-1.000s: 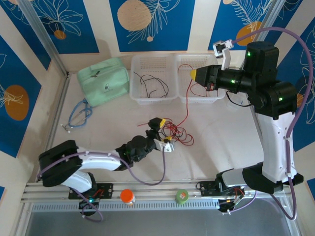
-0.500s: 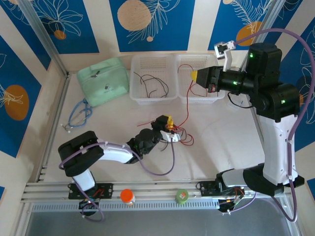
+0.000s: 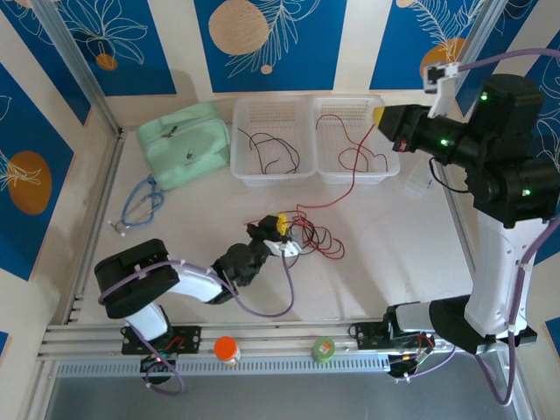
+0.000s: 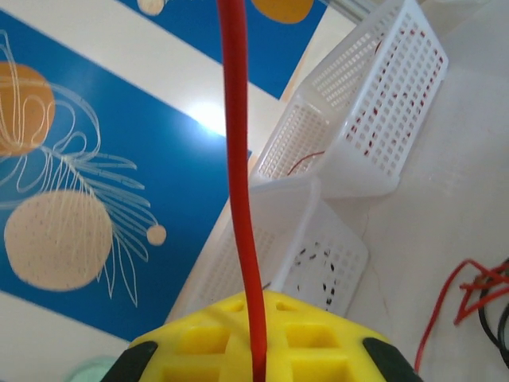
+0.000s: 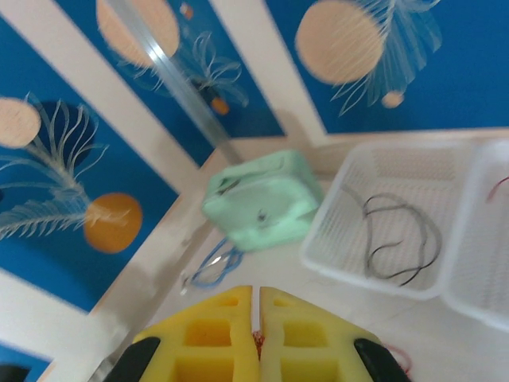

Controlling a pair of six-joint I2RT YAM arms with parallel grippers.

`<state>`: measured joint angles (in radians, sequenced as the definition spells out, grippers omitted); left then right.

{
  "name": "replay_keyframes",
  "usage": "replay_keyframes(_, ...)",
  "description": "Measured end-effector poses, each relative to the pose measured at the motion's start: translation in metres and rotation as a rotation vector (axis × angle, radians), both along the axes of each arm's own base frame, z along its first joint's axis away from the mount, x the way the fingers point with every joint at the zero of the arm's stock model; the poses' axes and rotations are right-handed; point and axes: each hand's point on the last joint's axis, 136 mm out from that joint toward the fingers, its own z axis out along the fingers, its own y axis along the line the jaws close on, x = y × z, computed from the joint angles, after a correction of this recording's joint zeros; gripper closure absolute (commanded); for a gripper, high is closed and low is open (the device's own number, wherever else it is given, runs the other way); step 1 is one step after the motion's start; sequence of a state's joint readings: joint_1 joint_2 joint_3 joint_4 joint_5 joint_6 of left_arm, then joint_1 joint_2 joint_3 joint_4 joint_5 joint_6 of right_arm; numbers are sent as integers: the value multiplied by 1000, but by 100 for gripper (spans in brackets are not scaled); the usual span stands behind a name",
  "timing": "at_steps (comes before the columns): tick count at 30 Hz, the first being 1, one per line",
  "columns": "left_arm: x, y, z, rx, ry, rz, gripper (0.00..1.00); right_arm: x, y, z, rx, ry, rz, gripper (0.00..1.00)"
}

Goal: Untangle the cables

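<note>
- Done, as far as I can judge: a black cable lies on its own in the left basket, which stands just beside the right basket. Loops of red wire already lie inside the right basket.
- Left to do: a tangle of red and black cables sits on the worktop, off the right basket's near left corner and apart from it. I would put the task about midway.
- The left pincer sits at the side of the tangle farthest from the right basket. It is closed on a red cable, which rises straight out from between its yellow pads.
- The right pincer hangs raised by the right basket's far right corner with its pads pressed together. A speck of red shows at their seam, so it looks to be nipping the end of a red cable.
- Axis: one stretched red run slants from the tangle to the right basket's near rim and passes over it. I cannot tell whether this is the strand the left pincer grips. The tangle itself curls every way and has no single axis.
</note>
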<state>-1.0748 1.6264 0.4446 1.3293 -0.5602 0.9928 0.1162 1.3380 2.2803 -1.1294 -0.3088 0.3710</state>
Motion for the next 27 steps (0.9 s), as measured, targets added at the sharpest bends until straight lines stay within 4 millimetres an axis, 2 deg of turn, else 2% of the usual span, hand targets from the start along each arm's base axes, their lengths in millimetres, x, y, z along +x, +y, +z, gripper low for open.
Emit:
replay_keyframes(4, -7, 11, -10, -31, 37, 20, 100, 15, -29, 22, -2, -72, -119, 100)
replay_keyframes(7, -10, 13, -14, -40, 54, 26, 100, 34, -48, 29, -6, -92, -189, 100)
replay_keyframes(11, -9, 17, -14, -56, 59, 42, 100, 65, -72, 29, -17, -90, -279, 100)
replay_keyframes(15, -10, 19, -13, -76, 59, 46, 100, 88, -91, 19, -34, -62, -346, 100)
replay_keyframes(18, -10, 21, -10, -88, 54, 51, 100, 95, -97, 16, -42, -53, -365, 100)
replay_keyframes(23, -10, 22, -7, -98, 48, 54, 100, 96, -102, 17, -56, -65, -381, 100)
replay_keyframes(27, -9, 21, -1, -116, 37, 52, 100, 97, -114, 16, -56, -63, -412, 100)
